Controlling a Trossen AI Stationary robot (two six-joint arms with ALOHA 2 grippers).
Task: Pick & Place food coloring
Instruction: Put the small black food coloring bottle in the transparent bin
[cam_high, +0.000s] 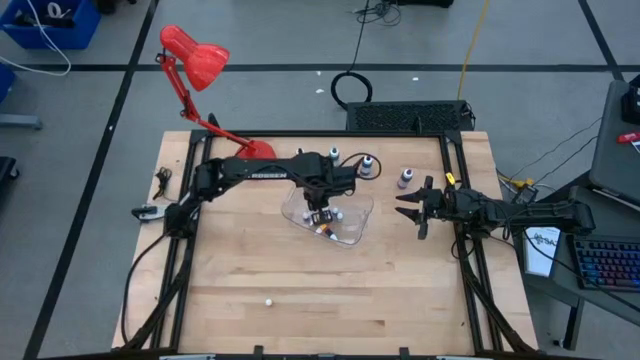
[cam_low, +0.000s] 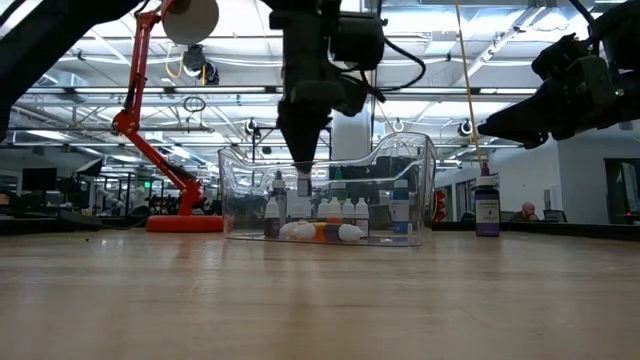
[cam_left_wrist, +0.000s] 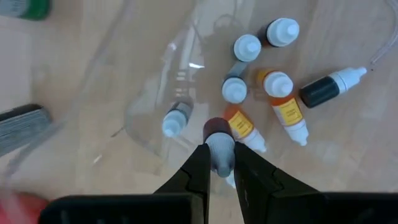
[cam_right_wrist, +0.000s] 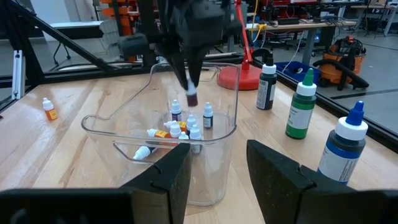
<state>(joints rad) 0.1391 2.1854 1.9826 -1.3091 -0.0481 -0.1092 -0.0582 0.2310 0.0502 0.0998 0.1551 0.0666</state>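
A clear plastic container (cam_high: 362, 222) stands mid-table. Inside it are several tiny food coloring bottles (cam_left_wrist: 277, 93) with pale caps, some upright, some lying on their sides. My left gripper (cam_high: 318, 212) points down over the container, shut on one more small bottle with a dark red body (cam_right_wrist: 191, 98). My right gripper (cam_high: 415, 208) waits level near the table's right edge, open, with nothing between its fingers (cam_right_wrist: 217, 174). One small orange bottle (cam_right_wrist: 48, 109) stands on the table outside the container. My left gripper pinches the small bottle's pale cap end (cam_left_wrist: 219, 151) between its two fingers, coming from above and pointing down. The dark red body (cam_left_wrist: 215, 129) hangs upright below the fingertips, lifted clear, above the bottles on the container's floor (cam_low: 303, 183).
Three larger bottles stand at the far side: a dark one (cam_right_wrist: 266, 84), a green one (cam_right_wrist: 301, 106) and a blue one (cam_right_wrist: 345, 146). A red desk lamp (cam_high: 195, 55) rises from the far left, its base (cam_low: 185, 222) on the table. The small orange bottle stands near the front.
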